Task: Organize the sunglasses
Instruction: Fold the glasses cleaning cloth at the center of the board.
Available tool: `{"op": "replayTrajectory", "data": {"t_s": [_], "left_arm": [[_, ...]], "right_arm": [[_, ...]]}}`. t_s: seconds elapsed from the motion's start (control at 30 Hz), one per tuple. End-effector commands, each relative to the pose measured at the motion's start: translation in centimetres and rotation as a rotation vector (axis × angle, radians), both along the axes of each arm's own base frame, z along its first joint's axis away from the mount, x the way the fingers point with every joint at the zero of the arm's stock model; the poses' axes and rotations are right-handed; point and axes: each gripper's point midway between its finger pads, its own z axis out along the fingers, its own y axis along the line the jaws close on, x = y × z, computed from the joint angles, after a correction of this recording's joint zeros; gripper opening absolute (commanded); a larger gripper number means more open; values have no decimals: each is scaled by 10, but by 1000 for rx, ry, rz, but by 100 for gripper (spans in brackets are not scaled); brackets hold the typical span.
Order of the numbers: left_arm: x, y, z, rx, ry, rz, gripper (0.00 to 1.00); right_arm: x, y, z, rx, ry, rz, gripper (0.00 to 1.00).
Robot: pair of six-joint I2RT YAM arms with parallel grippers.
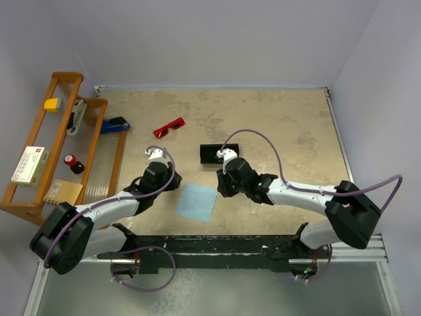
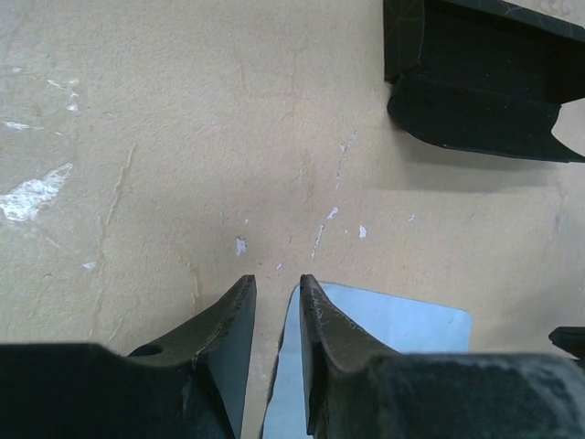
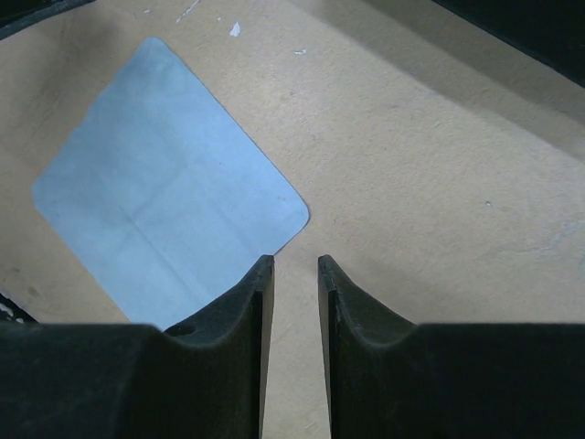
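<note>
Right claw (image 3: 295, 262) matte black, tapered; blue rounded-square cloth (image 3: 164, 197); red plastic sunglasses (image 1: 169, 127).

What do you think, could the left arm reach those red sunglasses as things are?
Probably yes. The sunglasses lie on bare table just beyond the left gripper, with nothing between them; the black case and blue cloth sit off to its right.
</note>
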Motion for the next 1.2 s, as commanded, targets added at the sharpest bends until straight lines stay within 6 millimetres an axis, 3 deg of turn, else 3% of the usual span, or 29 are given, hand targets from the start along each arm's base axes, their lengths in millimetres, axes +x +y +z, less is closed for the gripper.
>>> {"op": "replayTrajectory", "data": {"t_s": [0.0, 0.2, 0.53, 0.97, 1.17], "left_arm": [[3, 6, 3, 4, -10, 54, 25], [3, 8, -4, 47, 18, 54, 29], [3, 4, 8, 19, -21, 29, 29], [4, 6, 13, 18, -35, 33, 28], [4, 4, 12, 17, -31, 27, 28]], "right_arm": [[-2, 17, -1, 49, 7, 23, 28], [-5, 24, -10, 29, 16, 36, 28], [-2, 27, -31, -16, 36, 25, 31], [-5, 36, -35, -11, 54, 41, 33], [-8, 41, -39, -33, 52, 47, 27]]}}
